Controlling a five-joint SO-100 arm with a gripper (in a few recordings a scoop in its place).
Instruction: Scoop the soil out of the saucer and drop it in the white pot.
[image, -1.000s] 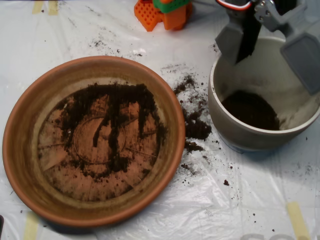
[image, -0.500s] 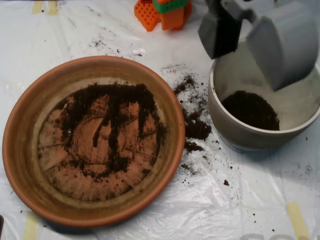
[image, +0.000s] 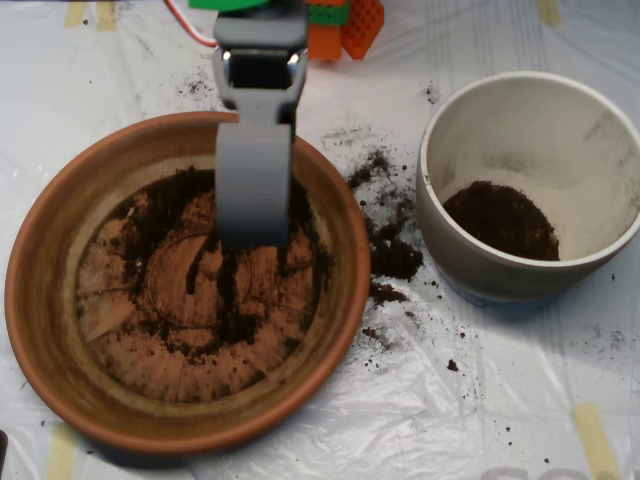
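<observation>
Over saucer (image: 60, 330) at 12 o'clock: my scoop (image: 252, 215) back from white pot (image: 440, 225), load dropped; open or closed unclear; remaining soil (image: 235, 315) next

Probably a lab bench: taped plastic sheet (image: 420, 420), 3D-printed orange parts (image: 345, 28).

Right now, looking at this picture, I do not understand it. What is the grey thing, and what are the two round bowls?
The camera looks straight down on a table covered with plastic sheet. The grey thing is a scoop on a small robot arm; it works like a hand. It hangs over the saucer, a wide terracotta dish with thin dark soil in it. On the right stands the white pot, with a soil pile inside. Spilled soil lies between them. I cannot see anything carried in the scoop.
</observation>
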